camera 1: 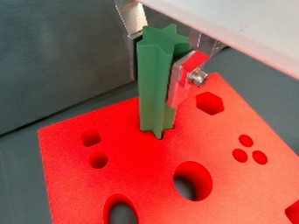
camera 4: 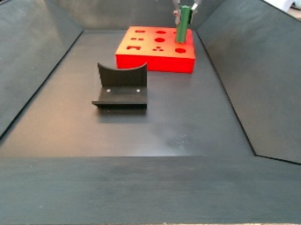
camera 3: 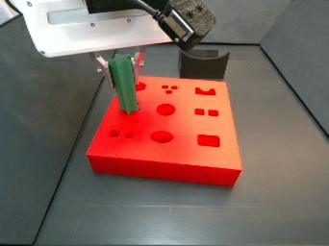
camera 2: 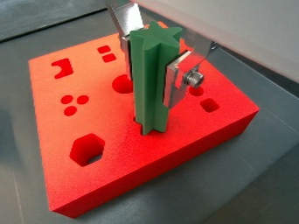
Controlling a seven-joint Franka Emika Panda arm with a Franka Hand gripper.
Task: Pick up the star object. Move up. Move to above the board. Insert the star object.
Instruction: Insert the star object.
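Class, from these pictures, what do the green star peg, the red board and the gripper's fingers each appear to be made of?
Star object, held in the gripper: probably plastic, with a matte, uniform green surface and crisp edges.
Board: likely plastic or a dense moulded block, matte red with cleanly cut recesses.
Fingers: metal by the look, flat silver plates with a screw showing.

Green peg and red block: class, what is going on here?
The Panda arm's pincer grips the star object, a tall green peg, near its top. The peg stands upright with its lower end in a recess of the board. A dark grey holder sits apart on the floor, unused.
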